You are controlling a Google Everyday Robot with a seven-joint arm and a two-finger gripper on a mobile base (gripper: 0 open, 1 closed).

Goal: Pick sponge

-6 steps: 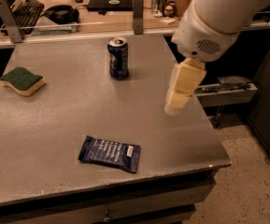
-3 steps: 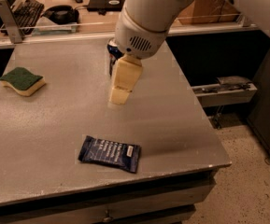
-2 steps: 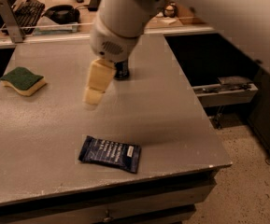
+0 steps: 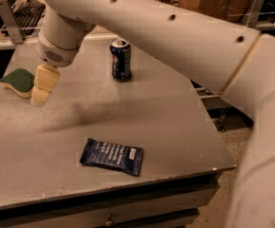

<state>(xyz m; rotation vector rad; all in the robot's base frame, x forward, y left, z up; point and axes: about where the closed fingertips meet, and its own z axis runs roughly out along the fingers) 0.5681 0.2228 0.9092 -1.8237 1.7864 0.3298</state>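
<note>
The sponge (image 4: pixel 19 81), dark green on top with pale yellow foam below, lies near the left edge of the grey table (image 4: pixel 165 118). My gripper (image 4: pixel 42 87) hangs from the white arm, its pale yellow pads just to the right of the sponge and partly in front of its right end. The gripper looks a little above the tabletop. Nothing is seen held in it.
A blue soda can (image 4: pixel 121 60) stands upright at the back middle of the table. A dark blue snack packet (image 4: pixel 112 156) lies flat near the front edge. My white arm (image 4: pixel 175 37) spans the upper right. A keyboard (image 4: pixel 26 14) sits on a desk behind.
The gripper has swept from the right side of the table, past the can, leftward to just beside the sponge. The sponge, can and packet have not moved.
</note>
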